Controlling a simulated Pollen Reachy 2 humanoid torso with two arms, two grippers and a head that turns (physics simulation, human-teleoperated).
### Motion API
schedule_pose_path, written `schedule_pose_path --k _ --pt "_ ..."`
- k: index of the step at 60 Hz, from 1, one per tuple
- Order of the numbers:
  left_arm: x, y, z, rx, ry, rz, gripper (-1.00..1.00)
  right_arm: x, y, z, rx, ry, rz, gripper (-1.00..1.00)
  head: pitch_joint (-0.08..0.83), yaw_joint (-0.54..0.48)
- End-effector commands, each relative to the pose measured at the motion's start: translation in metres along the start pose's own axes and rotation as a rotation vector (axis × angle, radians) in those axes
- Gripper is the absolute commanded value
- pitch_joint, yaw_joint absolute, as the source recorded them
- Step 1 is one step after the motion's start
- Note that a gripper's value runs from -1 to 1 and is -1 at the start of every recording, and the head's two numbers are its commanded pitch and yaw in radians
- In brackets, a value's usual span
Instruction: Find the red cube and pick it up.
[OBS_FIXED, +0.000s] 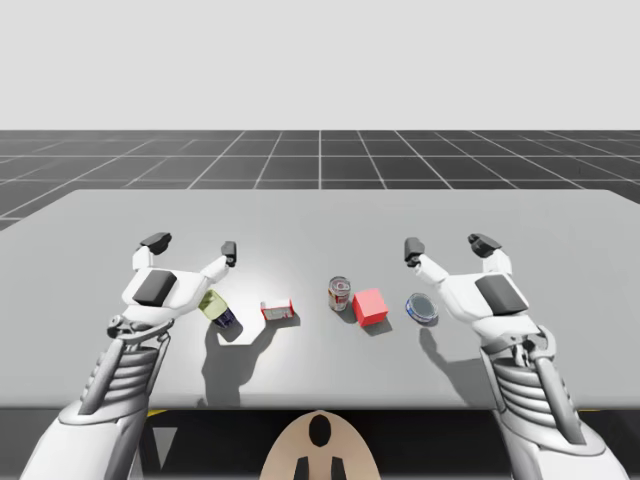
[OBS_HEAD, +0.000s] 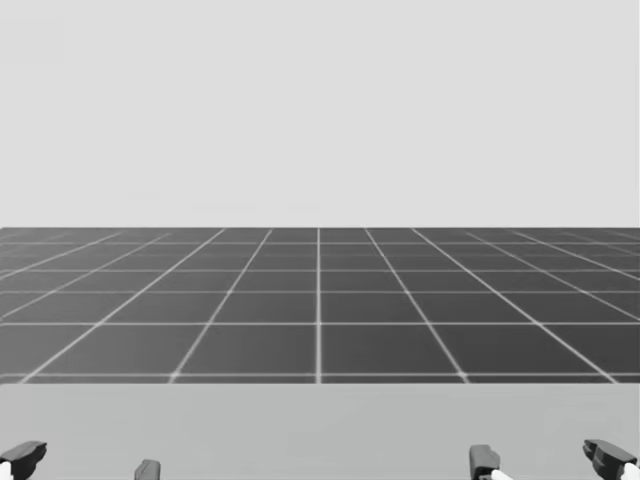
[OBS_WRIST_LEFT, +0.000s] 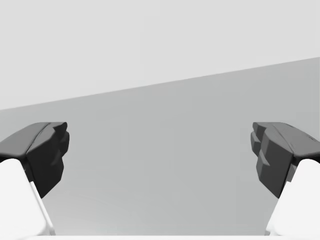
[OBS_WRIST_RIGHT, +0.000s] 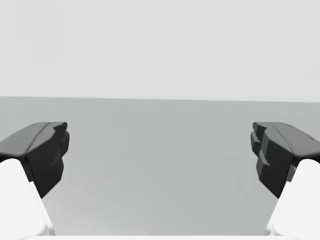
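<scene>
The red cube (OBS_FIXED: 370, 307) rests on the grey table (OBS_FIXED: 320, 215) just right of centre, near the front edge. My right gripper (OBS_FIXED: 447, 247) hovers open above the table, to the right of the cube and further back. My left gripper (OBS_FIXED: 192, 245) hovers open at the left side, well away from the cube. In the head view the tips of my left gripper (OBS_HEAD: 85, 461) and my right gripper (OBS_HEAD: 545, 458) poke up over the table. Bare table lies ahead of my left gripper (OBS_WRIST_LEFT: 160, 155) and my right gripper (OBS_WRIST_RIGHT: 160, 155) in the wrist views.
A small red-and-silver can (OBS_FIXED: 340, 294) stands just left of the cube. A flat blue round tin (OBS_FIXED: 421, 308) lies to its right, under my right hand. A small red box (OBS_FIXED: 278, 311) and a tipped yellow-and-dark can (OBS_FIXED: 218, 310) lie left of centre.
</scene>
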Motion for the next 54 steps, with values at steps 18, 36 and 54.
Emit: schedule_pose_path --k 18,36,54 --pt "-0.0007 -0.0008 -0.0002 0.001 -0.004 -0.016 -1.0 -0.0009 0.0051 0.002 0.006 0.018 0.016 -1.0 0.104 0.0" --pt "-0.0012 -0.0014 -0.0006 0.0 -0.004 -0.028 -1.0 -0.002 0.0067 0.001 -0.002 0.011 0.038 -1.0 0.323 -0.01" --pt "-0.0009 -0.0028 -0.0005 -0.006 0.0 -0.033 -1.0 -0.0028 0.0081 0.0003 0.014 0.015 0.029 -1.0 0.516 -0.03"
